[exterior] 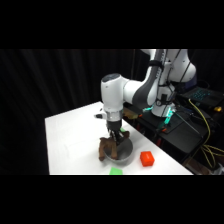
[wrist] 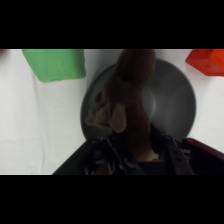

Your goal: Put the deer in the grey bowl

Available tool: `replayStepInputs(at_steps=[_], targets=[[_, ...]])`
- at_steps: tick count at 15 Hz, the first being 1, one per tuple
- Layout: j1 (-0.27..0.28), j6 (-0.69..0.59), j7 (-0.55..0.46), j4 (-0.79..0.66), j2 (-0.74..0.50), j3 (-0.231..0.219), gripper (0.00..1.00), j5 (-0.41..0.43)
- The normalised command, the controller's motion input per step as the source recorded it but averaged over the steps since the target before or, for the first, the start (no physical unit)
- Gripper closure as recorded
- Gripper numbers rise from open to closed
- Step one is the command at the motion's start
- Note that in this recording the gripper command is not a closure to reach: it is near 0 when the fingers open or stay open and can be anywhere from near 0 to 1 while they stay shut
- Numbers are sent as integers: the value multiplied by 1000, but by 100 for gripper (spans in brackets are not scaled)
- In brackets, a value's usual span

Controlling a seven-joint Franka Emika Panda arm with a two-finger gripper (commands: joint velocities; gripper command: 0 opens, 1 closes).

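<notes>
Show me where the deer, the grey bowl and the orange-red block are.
deer (wrist: 134, 95): wrist view, middle of its brown body.
grey bowl (wrist: 170, 100): wrist view, bare inner wall.
orange-red block (exterior: 146, 158): side view, its top face.

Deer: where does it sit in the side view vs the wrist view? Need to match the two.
Side view: the deer is low centre, under the gripper, over the left rim of the grey bowl.
Wrist view: the deer runs down the middle, from the top edge to the gripper's linkage, over the grey bowl.
Shared landmark: the orange-red block beside the bowl.
</notes>
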Motion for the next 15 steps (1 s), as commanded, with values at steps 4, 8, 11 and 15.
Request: replayStepInputs(at_steps=[4, 8, 11, 15], targets=[[-11, -333, -78, 114, -131, -24, 0, -55], [-25, -498, -90, 86, -404, -26, 0, -53], [-48, -564, -108, 86, -586, -39, 0, -66], [-59, -523, -24, 134, -532, -43, 0, -89]])
